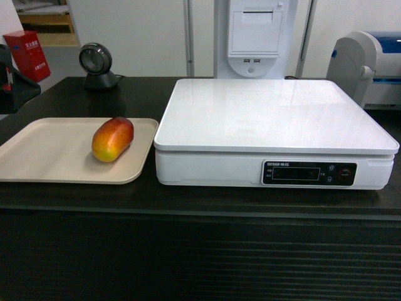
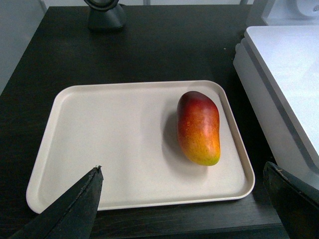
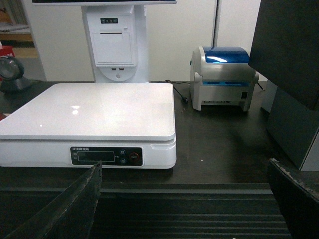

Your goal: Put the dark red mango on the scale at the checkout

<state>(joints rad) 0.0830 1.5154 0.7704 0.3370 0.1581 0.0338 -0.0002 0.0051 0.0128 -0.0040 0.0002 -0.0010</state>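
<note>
The dark red mango [image 1: 113, 139] [image 2: 198, 127] lies on its side on a beige tray [image 1: 37, 157] [image 2: 109, 134], red end away from me, yellow end towards me. Right of the tray stands the white scale [image 1: 276, 119] [image 3: 94, 112], its top plate bare. Both rest on the black checkout [image 1: 188, 251]. My left gripper [image 2: 182, 167] hovers open above the tray's near edge, and the mango lies just beyond the gap between its fingers. My right gripper [image 3: 184, 162] is open and holds nothing, in front of the counter's ribbed front, right of the scale's display.
A round black scanner [image 1: 97, 63] stands at the counter's back left. A white and blue printer [image 3: 222, 77] sits behind and right of the scale. A white receipt kiosk [image 1: 254, 34] rises behind the scale. A dark panel [image 3: 291, 74] stands at the far right.
</note>
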